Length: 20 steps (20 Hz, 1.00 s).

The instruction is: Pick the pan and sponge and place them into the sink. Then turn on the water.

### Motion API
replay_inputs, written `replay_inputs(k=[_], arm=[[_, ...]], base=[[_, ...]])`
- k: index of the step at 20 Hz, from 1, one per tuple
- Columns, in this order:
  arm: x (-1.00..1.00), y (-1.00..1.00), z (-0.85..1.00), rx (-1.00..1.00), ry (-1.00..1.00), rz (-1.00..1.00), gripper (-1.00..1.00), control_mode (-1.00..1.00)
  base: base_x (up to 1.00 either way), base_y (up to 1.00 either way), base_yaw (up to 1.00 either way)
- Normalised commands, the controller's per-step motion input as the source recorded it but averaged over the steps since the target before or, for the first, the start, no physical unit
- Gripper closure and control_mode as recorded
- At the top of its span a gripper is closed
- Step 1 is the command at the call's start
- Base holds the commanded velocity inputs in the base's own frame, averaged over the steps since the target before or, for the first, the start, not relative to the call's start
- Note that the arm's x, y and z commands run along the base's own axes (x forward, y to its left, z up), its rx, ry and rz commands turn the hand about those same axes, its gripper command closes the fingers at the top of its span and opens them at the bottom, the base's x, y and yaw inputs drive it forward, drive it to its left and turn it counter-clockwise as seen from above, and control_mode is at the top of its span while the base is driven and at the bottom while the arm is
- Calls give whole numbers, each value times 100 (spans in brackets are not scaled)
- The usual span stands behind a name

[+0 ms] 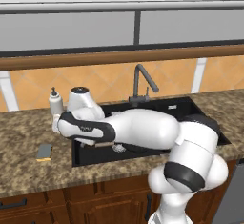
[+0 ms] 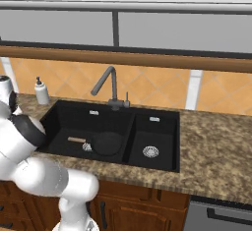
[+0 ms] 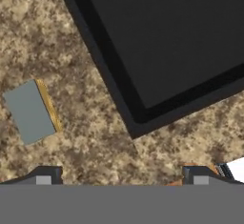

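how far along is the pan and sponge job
Done: the small round black pan with the light-brown handle already lies in the larger basin of the black double-basin sink. In hand: nothing; the hand is open above the speckled brown counter, near the flat grey-blue and yellow sponge. Left: move the sponge into the sink and start the water; the dark grey angular faucet runs dry.

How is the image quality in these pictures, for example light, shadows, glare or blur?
Left base view: even, flat light, no glare; the arm covers much of the sink. Right base view: the black pan is hard to separate from the dark basin; its pale handle stands out. Hand view: the sponge and counter look soft and slightly blurred, with almost no cast shadow.
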Motion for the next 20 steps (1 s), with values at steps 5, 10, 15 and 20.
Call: replay_inputs(k=[5, 10, 15, 20], arm=[[26, 58, -24, -22, 0, 0, -100, -100], [27, 51, -30, -15, 0, 2, -100, -100], [29, 41, -29, -13, 0, 9, -100, -100], [34, 41, -13, -10, -1, 12, -100, -100]], base=[[0, 0, 0], [0, 0, 0], [0, 0, 0], [0, 0, 0]])
